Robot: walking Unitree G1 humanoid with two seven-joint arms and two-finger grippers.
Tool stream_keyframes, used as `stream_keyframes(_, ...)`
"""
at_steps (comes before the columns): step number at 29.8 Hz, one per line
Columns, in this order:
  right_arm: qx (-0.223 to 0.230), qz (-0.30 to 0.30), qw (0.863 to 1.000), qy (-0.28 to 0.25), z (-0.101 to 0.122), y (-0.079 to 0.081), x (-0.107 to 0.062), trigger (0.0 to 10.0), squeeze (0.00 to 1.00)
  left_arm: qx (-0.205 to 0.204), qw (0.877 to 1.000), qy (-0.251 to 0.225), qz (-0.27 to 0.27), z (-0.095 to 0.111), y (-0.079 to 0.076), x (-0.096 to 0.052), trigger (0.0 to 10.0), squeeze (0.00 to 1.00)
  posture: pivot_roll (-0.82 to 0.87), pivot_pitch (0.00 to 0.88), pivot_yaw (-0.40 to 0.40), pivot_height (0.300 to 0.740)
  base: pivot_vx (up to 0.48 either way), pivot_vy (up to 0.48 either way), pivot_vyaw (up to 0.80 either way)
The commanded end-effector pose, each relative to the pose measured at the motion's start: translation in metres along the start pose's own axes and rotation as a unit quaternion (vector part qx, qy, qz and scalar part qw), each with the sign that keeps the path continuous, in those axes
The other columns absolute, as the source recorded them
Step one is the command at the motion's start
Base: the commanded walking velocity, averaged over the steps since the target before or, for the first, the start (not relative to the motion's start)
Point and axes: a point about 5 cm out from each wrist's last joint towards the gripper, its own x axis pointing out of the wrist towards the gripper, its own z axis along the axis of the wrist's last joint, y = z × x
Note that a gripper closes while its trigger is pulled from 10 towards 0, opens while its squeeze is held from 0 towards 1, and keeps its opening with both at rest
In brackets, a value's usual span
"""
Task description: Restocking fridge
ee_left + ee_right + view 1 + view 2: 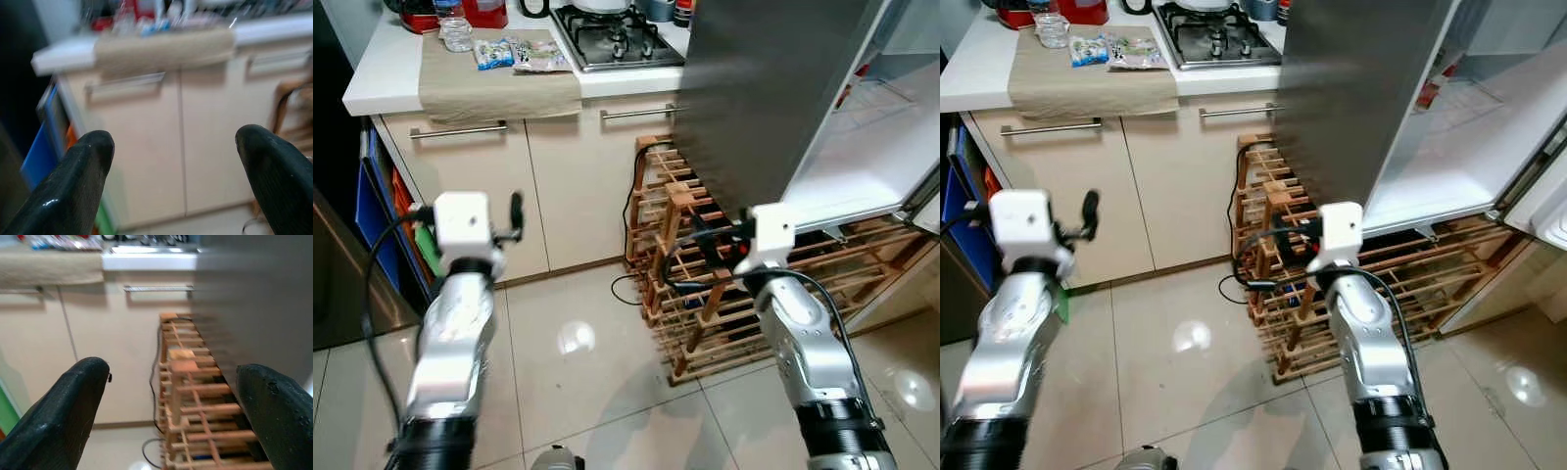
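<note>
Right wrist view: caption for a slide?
Open right gripper faces a slatted wooden wine rack beside cream cabinet doors.

Cream cabinets (480, 196), white counter (372, 83) w/ beige cloth (494, 86), grey fridge side (754, 88), brown wood rack (690, 284).

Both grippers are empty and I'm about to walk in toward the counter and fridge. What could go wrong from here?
The wooden rack stands close ahead of the right gripper, so a swing could knock it. A black cable trails on the floor beside the rack and might snag a foot. The fridge body stands over the rack, crowding any reach.
</note>
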Motion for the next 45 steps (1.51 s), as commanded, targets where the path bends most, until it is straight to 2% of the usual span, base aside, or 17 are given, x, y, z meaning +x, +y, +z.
stream_keyframes(1, -0.006, -0.006, 1.0, -0.012, 0.005, -0.003, 0.0, 10.0, 0.98, -0.005, 1.0, -0.011, -0.008, 0.006, -0.002, -0.001, 10.0, 0.0, -0.06, 0.0, -0.024, 0.74, 0.0, 0.0, 0.54)
stream_keyframes(2, -0.007, -0.007, 1.0, -0.011, 0.004, -0.005, 0.0, 10.0, 0.99, -0.019, 1.0, -0.021, -0.011, 0.012, -0.01, -0.001, 10.0, 0.0, -0.05, 0.0, -0.032, 0.74, 0.0, 0.0, 0.53)
stream_keyframes(6, -0.007, -0.001, 1.0, -0.015, 0.005, -0.004, 0.002, 10.0, 1.0, -0.041, 0.998, -0.045, -0.02, 0.024, -0.022, 0.002, 10.0, 0.0, -0.05, 0.0, -0.035, 0.74, 0.0, 0.0, 0.53)
stream_keyframes(8, -0.003, 0.003, 1.0, -0.028, 0.01, 0.0, 0.004, 10.0, 0.95, -0.048, 0.997, -0.053, -0.021, 0.031, -0.027, 0.006, 10.0, 0.0, -0.05, 0.0, -0.035, 0.74, 0.416, 0.0, 0.26)
stream_keyframes(11, -0.021, -0.006, 0.999, -0.029, 0.013, 0.002, 0.008, 10.0, 0.93, -0.049, 0.997, -0.059, -0.014, 0.034, -0.028, 0.011, 10.0, 0.0, -0.06, 0.0, -0.033, 0.74, 0.48, 0.0, 0.0)
stream_keyframes(12, -0.022, -0.006, 0.999, -0.033, 0.015, 0.003, 0.008, 10.0, 0.87, -0.05, 0.997, -0.059, -0.013, 0.035, -0.029, 0.012, 10.0, 0.0, -0.06, 0.0, -0.032, 0.74, 0.48, 0.0, 0.0)
stream_keyframes(16, -0.025, -0.002, 0.998, -0.055, 0.022, 0.005, 0.008, 10.0, 0.92, -0.05, 0.997, -0.061, -0.014, 0.037, -0.028, 0.016, 10.0, 0.0, -0.06, 0.0, -0.03, 0.74, 0.48, 0.0, 0.42)
stream_keyframes(19, -0.026, -0.007, 0.998, -0.051, 0.021, 0.004, 0.008, 10.0, 0.92, -0.05, 0.997, -0.064, -0.016, 0.039, -0.029, 0.016, 10.0, 0.0, -0.06, 0.0, -0.03, 0.74, 0.48, 0.0, 0.76)
stream_keyframes(20, -0.02, -0.022, 0.999, -0.044, 0.019, 0.001, 0.009, 10.0, 0.89, -0.052, 0.996, -0.068, -0.017, 0.041, -0.03, 0.019, 10.0, 0.0, -0.06, 0.0, -0.032, 0.74, 0.48, 0.0, 0.0)
stream_keyframes(27, -0.031, -0.026, 0.998, -0.046, 0.02, 0.0, 0.012, 10.0, 0.88, -0.059, 0.995, -0.079, -0.022, 0.048, -0.034, 0.023, 10.0, 0.0, -0.06, 0.0, -0.031, 0.74, 0.48, 0.0, 0.0)
stream_keyframes(37, -0.035, -0.036, 0.998, -0.043, 0.019, 0.002, 0.011, 10.0, 0.89, -0.061, 0.994, -0.087, -0.033, 0.053, -0.036, 0.027, 10.0, 0.0, -0.07, 0.0, -0.027, 0.74, 0.48, 0.0, 0.61)
stream_keyframes(45, -0.031, -0.048, 0.997, -0.048, 0.02, -0.002, 0.01, 10.0, 0.87, -0.065, 0.989, -0.102, -0.08, 0.063, -0.044, 0.034, 10.0, 0.0, -0.07, 0.0, -0.024, 0.74, 0.48, 0.0, 0.0)
